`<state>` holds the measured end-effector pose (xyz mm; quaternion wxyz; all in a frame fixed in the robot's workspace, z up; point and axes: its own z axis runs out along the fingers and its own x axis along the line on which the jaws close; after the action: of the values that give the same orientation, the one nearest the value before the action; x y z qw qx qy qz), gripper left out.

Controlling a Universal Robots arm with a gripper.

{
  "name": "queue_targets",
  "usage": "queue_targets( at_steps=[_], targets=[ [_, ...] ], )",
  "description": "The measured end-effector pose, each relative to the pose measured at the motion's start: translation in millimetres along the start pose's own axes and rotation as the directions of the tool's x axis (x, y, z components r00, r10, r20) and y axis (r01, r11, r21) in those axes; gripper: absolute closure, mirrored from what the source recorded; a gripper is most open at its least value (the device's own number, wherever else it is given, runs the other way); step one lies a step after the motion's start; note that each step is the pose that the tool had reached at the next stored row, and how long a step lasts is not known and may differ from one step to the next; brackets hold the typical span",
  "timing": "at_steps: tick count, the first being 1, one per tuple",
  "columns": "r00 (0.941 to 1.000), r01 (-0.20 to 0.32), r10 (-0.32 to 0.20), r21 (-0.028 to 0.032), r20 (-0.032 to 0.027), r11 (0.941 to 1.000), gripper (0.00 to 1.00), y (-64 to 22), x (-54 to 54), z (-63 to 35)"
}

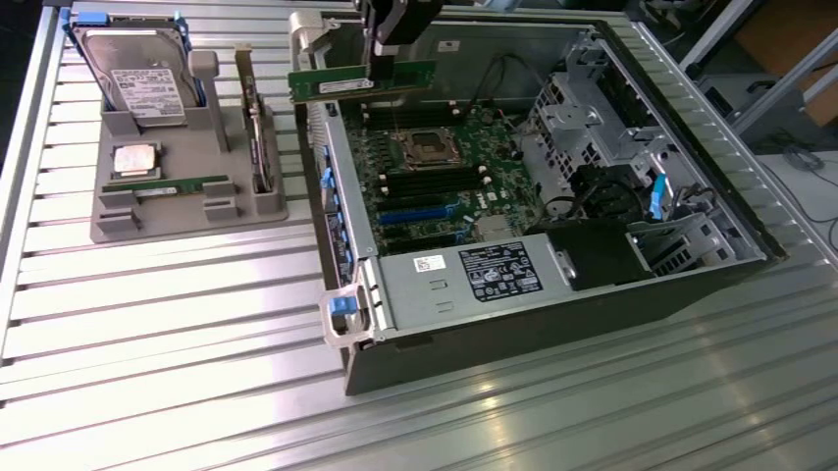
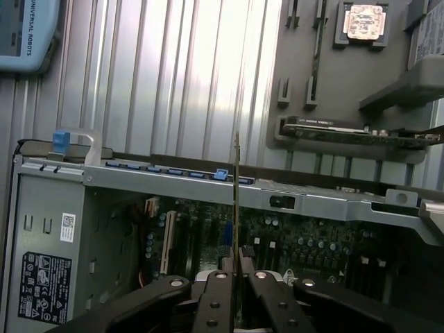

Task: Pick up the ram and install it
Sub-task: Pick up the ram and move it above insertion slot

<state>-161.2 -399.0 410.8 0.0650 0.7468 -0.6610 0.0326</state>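
My gripper is shut on the ram, a long green stick with a white label. It hangs level in the air over the far edge of the open computer case, above the motherboard. In the wrist view the ram shows edge-on as a thin upright line between my fingertips, with the gripper over the board's black memory slots. A second green stick lies in the grey holder tray.
The tray at the exterior view's left also holds a hard drive, a silver CPU and a card with a metal bracket. The case has a power supply and drive cages. A teach pendant lies on the ribbed table.
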Motion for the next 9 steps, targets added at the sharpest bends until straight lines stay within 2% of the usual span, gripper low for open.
queue_targets(
  at_steps=[9],
  targets=[
    [1.0,0.0,0.0,-0.0002,-0.0014,1.0,0.86,-9.3,1.2,-0.3]
  ],
)
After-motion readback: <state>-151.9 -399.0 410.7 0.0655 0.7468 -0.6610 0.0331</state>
